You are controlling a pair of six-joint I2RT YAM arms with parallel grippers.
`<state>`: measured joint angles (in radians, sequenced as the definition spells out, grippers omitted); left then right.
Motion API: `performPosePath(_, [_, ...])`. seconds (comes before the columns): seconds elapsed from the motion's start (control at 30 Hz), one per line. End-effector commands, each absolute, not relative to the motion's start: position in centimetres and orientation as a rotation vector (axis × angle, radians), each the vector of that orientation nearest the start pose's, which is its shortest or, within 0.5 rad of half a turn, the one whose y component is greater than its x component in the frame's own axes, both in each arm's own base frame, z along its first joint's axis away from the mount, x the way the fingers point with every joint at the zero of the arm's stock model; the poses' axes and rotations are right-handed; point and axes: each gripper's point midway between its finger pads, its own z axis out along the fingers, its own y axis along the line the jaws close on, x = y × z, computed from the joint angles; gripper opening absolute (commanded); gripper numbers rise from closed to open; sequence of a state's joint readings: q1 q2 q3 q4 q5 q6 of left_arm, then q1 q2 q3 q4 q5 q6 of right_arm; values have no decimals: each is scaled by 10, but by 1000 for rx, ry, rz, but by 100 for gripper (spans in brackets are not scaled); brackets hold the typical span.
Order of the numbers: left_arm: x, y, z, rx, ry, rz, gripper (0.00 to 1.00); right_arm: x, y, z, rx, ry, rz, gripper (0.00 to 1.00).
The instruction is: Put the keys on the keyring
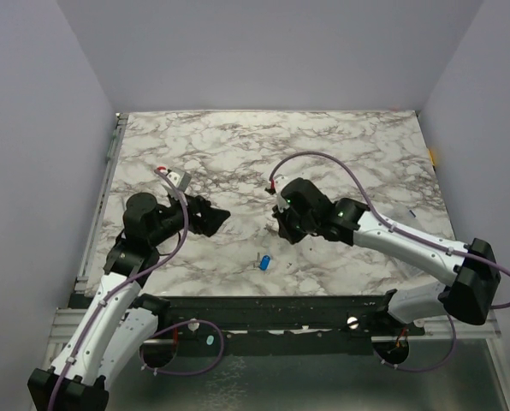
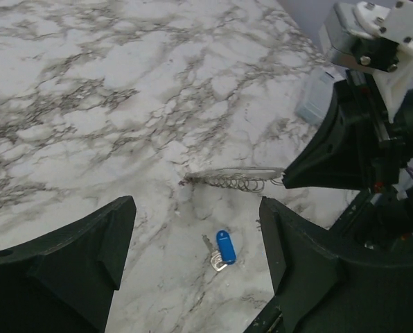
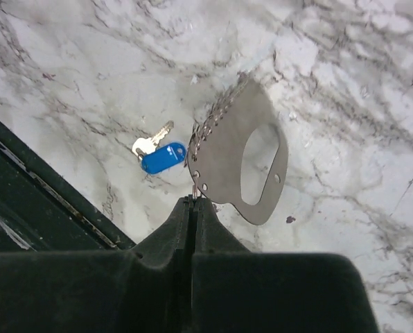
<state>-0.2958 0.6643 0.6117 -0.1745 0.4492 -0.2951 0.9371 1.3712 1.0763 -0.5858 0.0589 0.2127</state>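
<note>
The keys (image 1: pixel 263 262), a blue-headed one with a silvery one, lie flat on the marble near the front edge. They show in the left wrist view (image 2: pixel 224 248) and the right wrist view (image 3: pixel 161 156). My right gripper (image 3: pixel 194 201) is shut on the keyring (image 3: pixel 224 146), a flat silvery plate with a cut-out and a row of small wire loops, held well above the table. Its loops (image 2: pixel 238 182) stick out leftward from the right gripper (image 1: pixel 281 224). My left gripper (image 2: pixel 196 208) is open and empty, facing the loops, with the keys below it and between its fingers in view.
A black rail (image 1: pixel 263 312) runs along the table's front edge, close to the keys. A small dark blue object (image 1: pixel 413 211) lies at the right side of the marble. Pale walls close in the back and both sides.
</note>
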Motion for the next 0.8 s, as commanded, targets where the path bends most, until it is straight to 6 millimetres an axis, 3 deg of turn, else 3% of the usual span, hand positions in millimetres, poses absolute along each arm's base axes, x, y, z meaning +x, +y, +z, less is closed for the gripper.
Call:
performPosePath(0.0, [208,-196,275,555,1663,-1016,79,210,285,179,-1002,2201,439,1])
performPosePath(0.17, [191,-220,276,676,1632,-1115,78,193,291,198,-1140,2178,531,1])
performPosePath(0.43, [154,-251,286,874,1505,-1218,72,177,284,218,-1279,2116,573,1])
performPosePath(0.63, [146,-268,287,914,1475,-1254,57,151,294,240,-1370,2049,758,1])
performPosePath(0.77, [144,-277,303,867,1427,-1290,55,143,296,243,-1409,2034,807,1])
